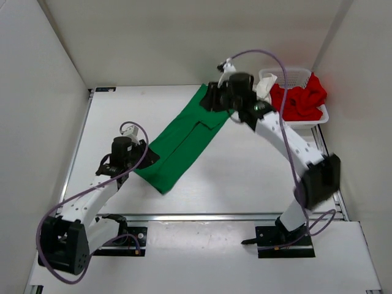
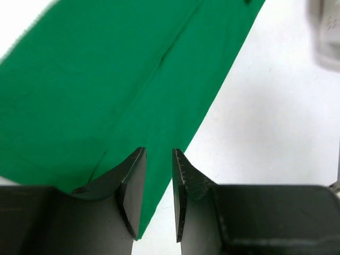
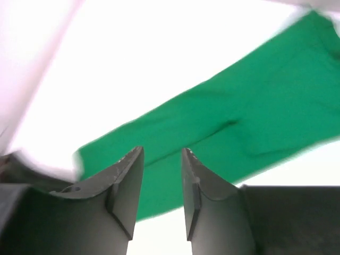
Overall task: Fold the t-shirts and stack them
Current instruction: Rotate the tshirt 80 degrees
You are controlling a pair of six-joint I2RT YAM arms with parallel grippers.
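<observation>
left arm bent low, left gripper (image 1: 146, 157) part-open and empty above the near end of the bright green cloth t-shirt (image 1: 184, 141) | right arm reaches across, right gripper (image 1: 210, 98) part-open and empty above its far end | t-shirt lies as a diagonal strip on the white table (image 1: 257, 165) | white plastic mesh basket (image 1: 306, 124) at far right holds the red cloth t-shirt (image 1: 300, 101) and the white cloth t-shirt (image 1: 264, 86)

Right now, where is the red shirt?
In the top view, the red shirt is bunched in the white basket at the table's far right corner, beside the right arm.

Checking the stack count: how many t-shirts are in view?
3. Green t-shirt folded lengthwise on the table; red t-shirt bunched in the basket; white t-shirt beside it there, partly hidden by the right arm.
</observation>
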